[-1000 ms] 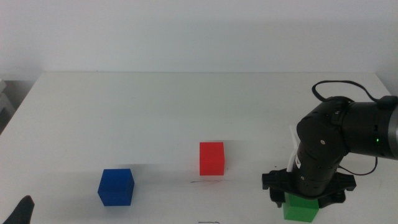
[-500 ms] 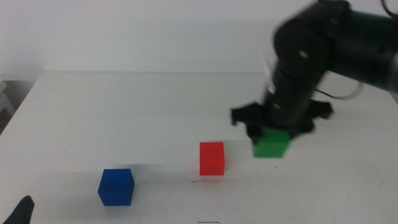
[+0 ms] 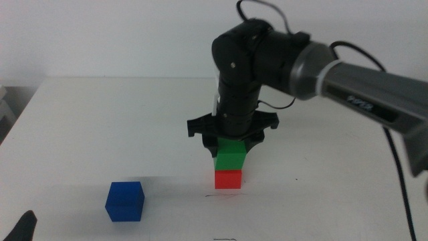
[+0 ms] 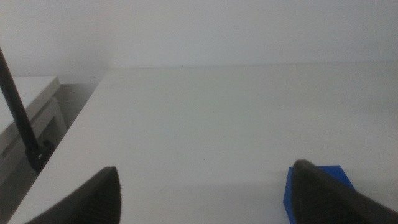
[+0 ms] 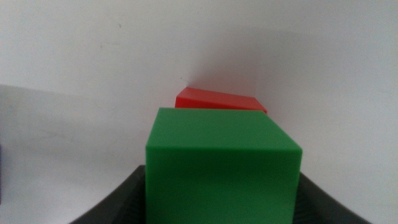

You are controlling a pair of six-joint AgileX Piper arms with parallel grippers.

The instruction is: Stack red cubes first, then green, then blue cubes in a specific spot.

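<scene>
**A:** Why does the right tool point(image 3: 231, 148) sit so low over the middle of the white counter point(image 3: 100, 120)?

**B:** It is clamped on the small bright-green matte cube point(image 3: 231, 157), one jaw on each side, and holds that cube right above the small bright-red matte cube point(image 3: 228, 179). In the middle view the green one looks seated on the red or a hair above it; I cannot tell which. The right wrist view shows the red cube point(image 5: 219, 101) peeking out beyond the green one point(image 5: 221, 168), so they seem roughly lined up, not perfectly.

**A:** And why is the red cube there?

**B:** It rests just behind the short thin dark line point(image 3: 224, 195) drawn on the counter, which I take to be the stacking spot. Red is the base, so green goes second.

**A:** The solid dark-blue cube point(image 3: 125, 201)?

**B:** Well apart, toward the left front of the counter, untouched. It comes last. The left tool point(image 4: 208, 193) waits near it with its jaws spread wide and nothing between them; the blue cube point(image 4: 317, 190) shows beside one jaw.

**A:** What does the next move need?

**B:** My guess: a level release, so the red cube is not nudged.
</scene>
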